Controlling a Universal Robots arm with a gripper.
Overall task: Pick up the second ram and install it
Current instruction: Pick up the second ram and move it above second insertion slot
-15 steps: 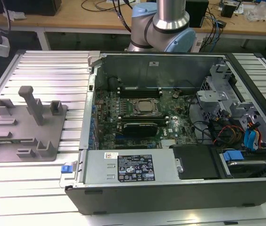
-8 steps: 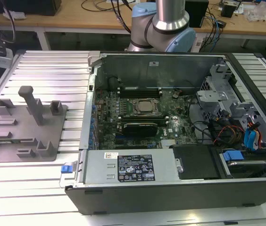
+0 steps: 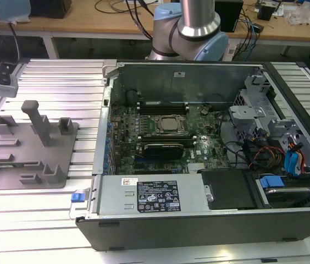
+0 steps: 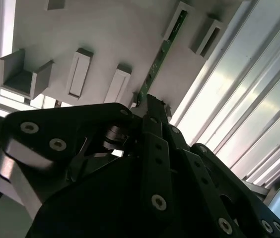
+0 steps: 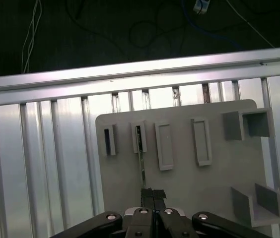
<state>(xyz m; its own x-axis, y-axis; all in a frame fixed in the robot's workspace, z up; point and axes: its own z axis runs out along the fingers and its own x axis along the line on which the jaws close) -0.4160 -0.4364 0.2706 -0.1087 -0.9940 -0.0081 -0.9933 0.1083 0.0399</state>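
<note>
We see the arm (image 3: 199,25) rising upright through its silver and pale-blue joints in the exterior view. In the first wrist view our gripper (image 5: 153,192) points downward, its black linkages drawn in. Its fingertips (image 5: 148,194) are pressed together with no gap between them.

Holder tray (image 3: 70,146): on the slatted table (image 3: 50,77), at the exterior view's left of the computer case (image 3: 177,77).
Computer case: on the same table, in front of the arm's base (image 3: 191,27).
Workbench (image 3: 89,14): behind the arm's base.
Second ram (image 5: 141,166): on the tray, far end in a slot, near end between the gripper's (image 5: 153,194) tips.
</note>
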